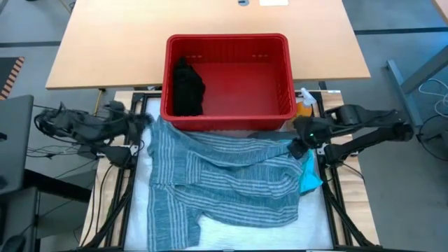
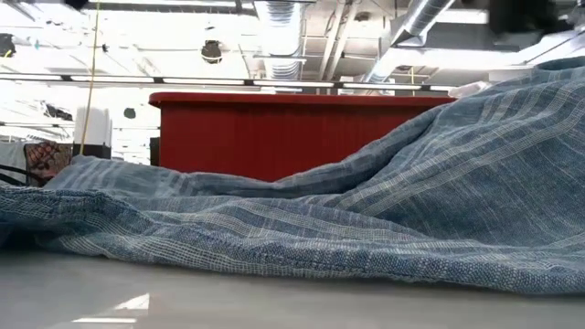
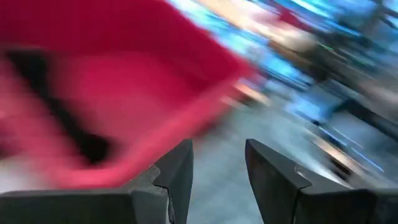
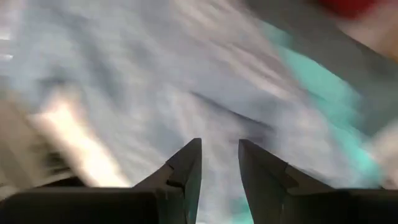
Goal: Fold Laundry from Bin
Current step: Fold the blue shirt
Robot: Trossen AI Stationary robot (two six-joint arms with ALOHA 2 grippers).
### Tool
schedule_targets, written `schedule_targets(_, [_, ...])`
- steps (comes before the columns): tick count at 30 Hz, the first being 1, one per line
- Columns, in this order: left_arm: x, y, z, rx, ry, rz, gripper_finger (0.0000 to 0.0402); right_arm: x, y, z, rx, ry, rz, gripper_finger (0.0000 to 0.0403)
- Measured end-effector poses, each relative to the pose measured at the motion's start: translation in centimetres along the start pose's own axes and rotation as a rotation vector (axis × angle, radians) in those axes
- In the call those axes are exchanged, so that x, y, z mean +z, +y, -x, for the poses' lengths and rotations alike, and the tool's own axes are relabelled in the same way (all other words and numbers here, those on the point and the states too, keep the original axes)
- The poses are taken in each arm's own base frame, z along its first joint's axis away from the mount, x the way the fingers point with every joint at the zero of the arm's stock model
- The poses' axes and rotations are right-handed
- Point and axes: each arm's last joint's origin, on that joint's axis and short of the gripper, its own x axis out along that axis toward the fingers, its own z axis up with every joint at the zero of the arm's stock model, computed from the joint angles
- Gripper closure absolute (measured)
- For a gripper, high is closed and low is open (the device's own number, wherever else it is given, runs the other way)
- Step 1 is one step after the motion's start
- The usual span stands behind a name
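A blue-grey striped cloth [image 1: 224, 178] lies spread and rumpled on the white table top, its far edge against the red bin [image 1: 283, 77]. In the low view the cloth [image 2: 384, 210] rises toward the right. A black garment [image 1: 187, 87] lies in the bin's left part. A teal garment [image 1: 310, 176] shows from under the cloth's right edge. My left gripper [image 3: 217, 155] hangs open above the cloth's far left corner, near the bin's left near corner [image 1: 143, 120]. My right gripper [image 4: 219, 152] is open above the cloth's far right corner [image 1: 297, 145], nothing between its fingers.
An orange spray bottle [image 1: 306, 105] stands by the bin's near right corner. A wooden table [image 1: 105, 49] lies behind and under the bin. Black frame rails [image 1: 336, 189] run along both sides of the white top.
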Motion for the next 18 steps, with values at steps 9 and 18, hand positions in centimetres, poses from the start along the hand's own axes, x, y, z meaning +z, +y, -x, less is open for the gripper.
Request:
schedule_targets(9, [-6.2,-5.7,-2.8,-0.616,0.649,-0.145,0.0267,-2.2,10.1,0.7,0.637,-0.169,0.332,0.0271])
schedule_targets(18, [-14.5,-10.5,-3.1,-0.763,0.950,-0.601,0.0267,-9.2,16.4,-4.8,0.694,0.013,0.481,0.0271])
